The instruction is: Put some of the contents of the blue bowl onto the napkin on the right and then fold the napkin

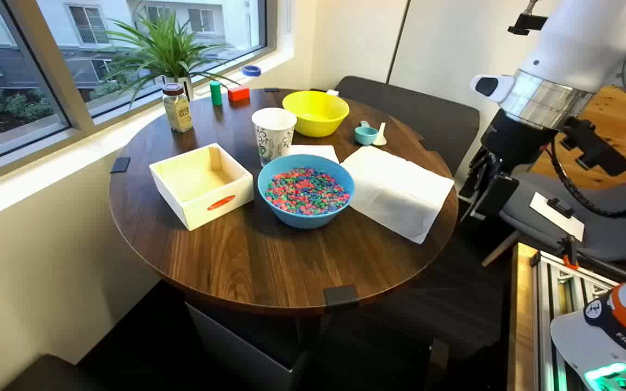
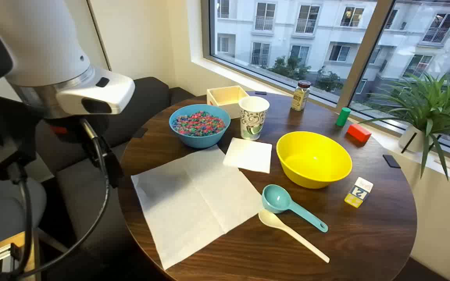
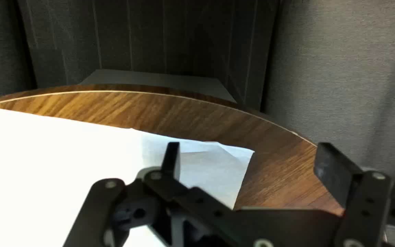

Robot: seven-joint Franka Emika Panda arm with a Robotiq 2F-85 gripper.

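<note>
Spread fingers (image 3: 334,175) hang nearest, wide apart and gripping nothing. Past them lies the napkin (image 3: 70,157), opened out on the table (image 3: 273,163), one creased corner showing in the gap between them. It should handle light, limp and easily crumpled, so a pinch at that corner seems best. Farther from the fingers stands the blue bowl (image 1: 306,220), beside the napkin; its contents (image 1: 306,191), small and loose, would likely spill if tipped fast, so a firm rim hold suits
</note>
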